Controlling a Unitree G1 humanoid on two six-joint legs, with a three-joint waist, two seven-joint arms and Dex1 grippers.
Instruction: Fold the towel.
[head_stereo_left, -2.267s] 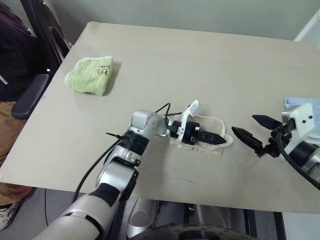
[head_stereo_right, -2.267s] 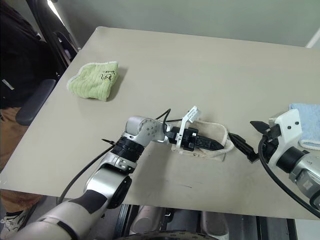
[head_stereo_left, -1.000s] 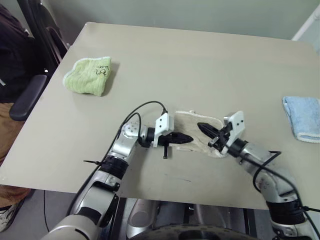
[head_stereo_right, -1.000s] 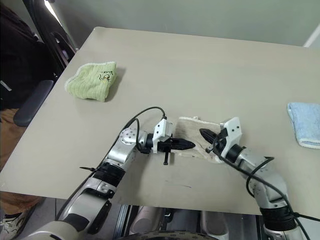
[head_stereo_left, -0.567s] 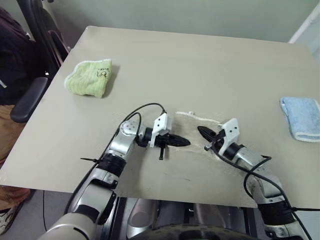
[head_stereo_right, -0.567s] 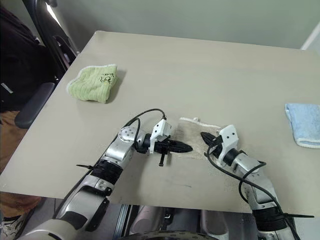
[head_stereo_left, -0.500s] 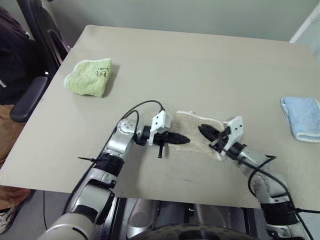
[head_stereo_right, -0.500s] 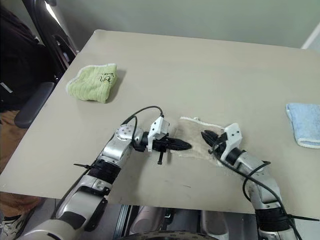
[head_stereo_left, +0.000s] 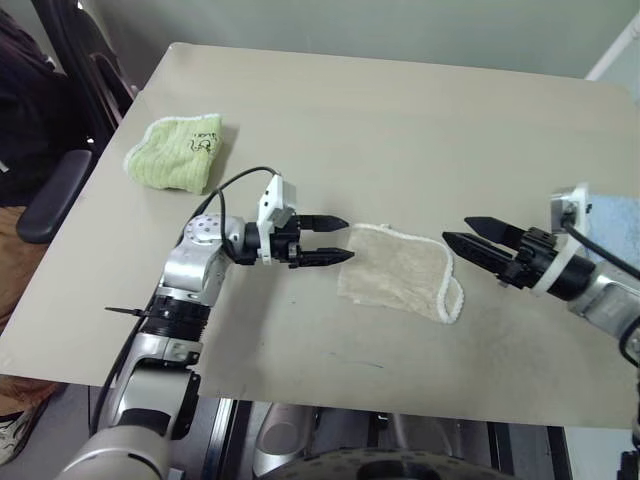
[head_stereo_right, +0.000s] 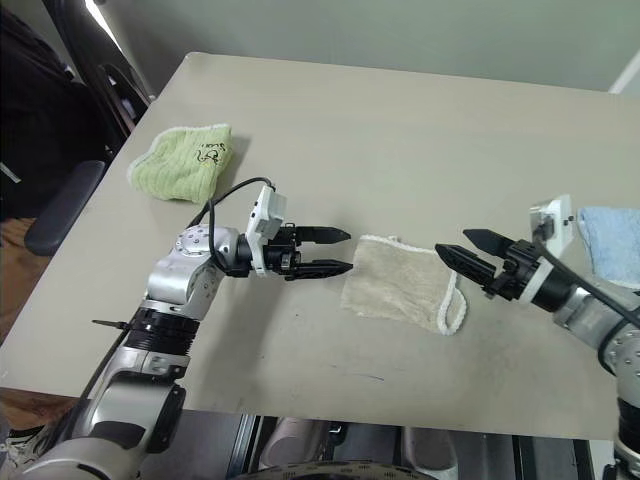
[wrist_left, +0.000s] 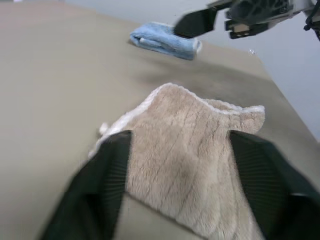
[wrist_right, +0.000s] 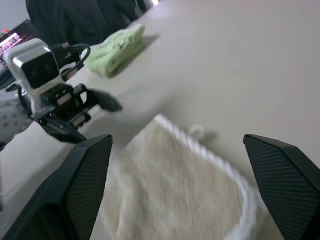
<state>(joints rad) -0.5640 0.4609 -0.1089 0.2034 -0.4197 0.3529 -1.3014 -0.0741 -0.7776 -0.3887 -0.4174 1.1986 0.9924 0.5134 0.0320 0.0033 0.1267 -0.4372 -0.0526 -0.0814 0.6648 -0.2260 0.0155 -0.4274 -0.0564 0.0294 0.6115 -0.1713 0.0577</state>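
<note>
The towel (head_stereo_left: 398, 271) is a beige terry cloth with white edging, lying spread out flat on the table (head_stereo_left: 400, 120). My left gripper (head_stereo_left: 343, 240) hovers just left of it, open and empty, pointing at its left edge. On the other side my right gripper (head_stereo_left: 457, 231) is open and empty too, with its tips close to the towel's upper right corner. In the left wrist view the towel (wrist_left: 192, 150) lies between and beyond my black fingers (wrist_left: 102, 182). A white loop shows at the towel's (wrist_right: 180, 180) far edge in the right wrist view.
A lime-green towel (head_stereo_left: 180, 150) lies bunched at the table's far left. A light-blue towel (head_stereo_right: 610, 245) sits folded at the right edge. A dark chair with an armrest (head_stereo_left: 55, 190) and a seated person stand left of the table.
Both grippers, shut on the towel before, have opened and let it go. The left one rose and drew away to the left, the right one to the right. The towel now lies flat.
</note>
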